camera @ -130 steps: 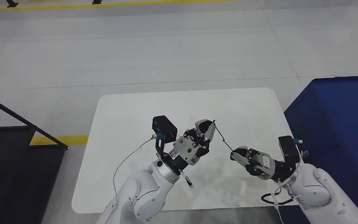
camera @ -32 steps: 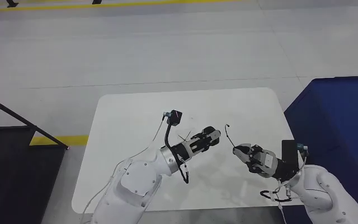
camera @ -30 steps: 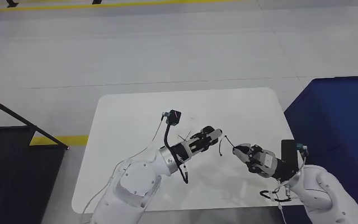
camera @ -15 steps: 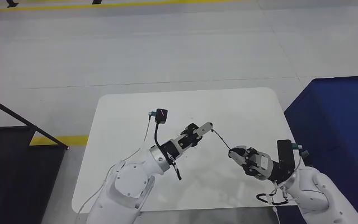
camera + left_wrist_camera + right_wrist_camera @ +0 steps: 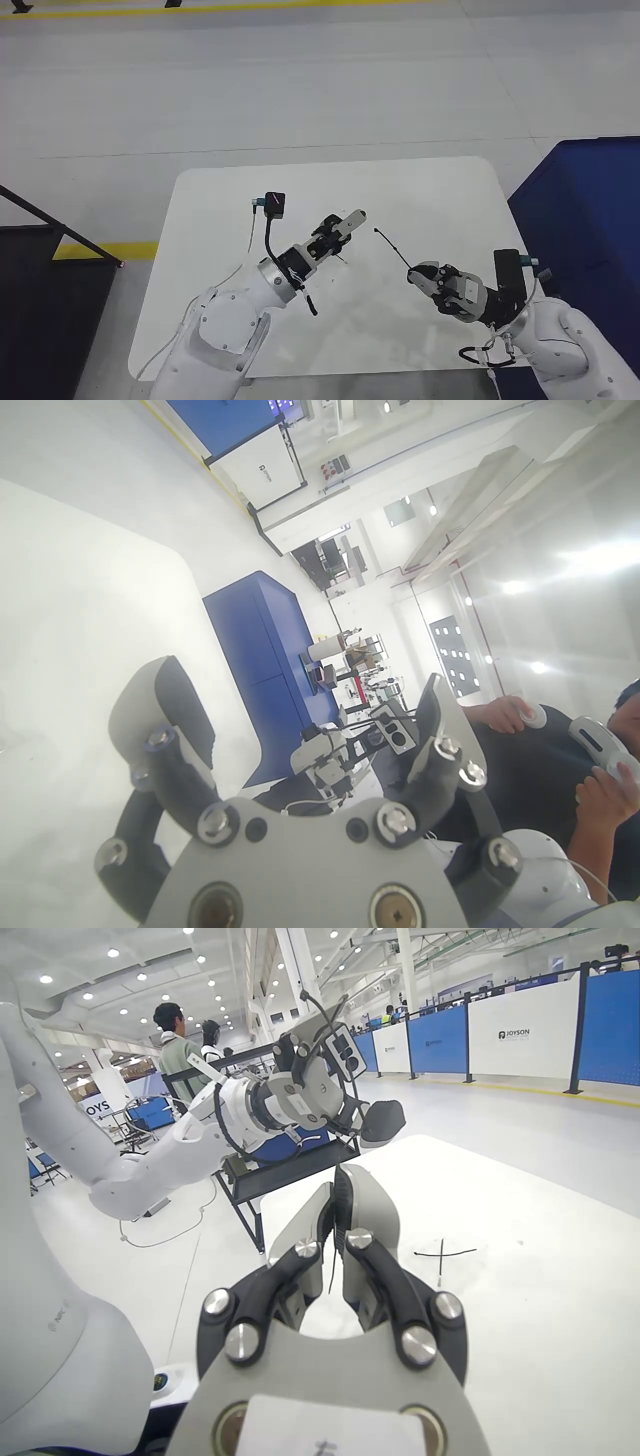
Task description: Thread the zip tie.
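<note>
Standing by the white desk (image 5: 220, 220), I see the two arms reaching in over it from the near side, their ends angled toward each other.

The right gripper (image 5: 417, 275) is over the near right part of the desk. Its two fingers are pressed together on one end of the zip tie (image 5: 392, 248). From the fingertips the tie sticks out as a thin black line, almost straight, slanting far and to the left, with a small bend at its free tip. In the right wrist view the black strand runs down between the finger pads, and a short tail pokes out behind them.

The left gripper (image 5: 345, 222) is over the middle of the desk, just left of the tie's free tip. There is a clear gap between them and they do not touch. Its fingers are spread wide apart with nothing between them, which the left wrist view shows plainly.

On the desk surface, left of the right gripper and under the left one, lies a small black cross (image 5: 442, 1253) of thin lines. I cannot tell whether these are two loose strands or a drawn mark.

A blue cabinet (image 5: 590, 200) stands just off the desk's right edge. A black rack (image 5: 50, 320) stands on the floor beside its left edge.
</note>
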Motion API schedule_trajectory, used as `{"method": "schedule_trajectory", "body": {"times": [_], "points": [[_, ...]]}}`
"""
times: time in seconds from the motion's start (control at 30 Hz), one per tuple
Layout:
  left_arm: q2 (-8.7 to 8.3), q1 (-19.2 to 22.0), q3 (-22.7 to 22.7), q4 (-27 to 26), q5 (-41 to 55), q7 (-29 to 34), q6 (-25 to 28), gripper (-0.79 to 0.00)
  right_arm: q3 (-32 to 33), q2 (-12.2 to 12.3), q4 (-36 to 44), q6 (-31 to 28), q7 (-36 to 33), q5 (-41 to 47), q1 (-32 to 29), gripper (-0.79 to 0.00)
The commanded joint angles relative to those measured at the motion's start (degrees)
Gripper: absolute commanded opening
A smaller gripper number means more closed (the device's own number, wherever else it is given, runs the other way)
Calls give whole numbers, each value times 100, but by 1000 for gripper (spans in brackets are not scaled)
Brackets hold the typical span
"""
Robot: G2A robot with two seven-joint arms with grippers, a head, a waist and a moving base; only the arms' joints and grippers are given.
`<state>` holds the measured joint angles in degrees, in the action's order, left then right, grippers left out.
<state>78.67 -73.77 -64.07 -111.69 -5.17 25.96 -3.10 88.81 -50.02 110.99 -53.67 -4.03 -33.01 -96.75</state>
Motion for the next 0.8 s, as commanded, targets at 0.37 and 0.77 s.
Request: {"method": "schedule_trajectory", "body": {"times": [0.37, 0.77], "points": [[0, 0, 0, 0, 0, 0, 0, 0, 0, 0, 0, 0, 0, 0, 0, -785], [0, 0, 0, 0, 0, 0, 0, 0, -257, 28, -119, 161, -667, 1152, 27, -785]]}}
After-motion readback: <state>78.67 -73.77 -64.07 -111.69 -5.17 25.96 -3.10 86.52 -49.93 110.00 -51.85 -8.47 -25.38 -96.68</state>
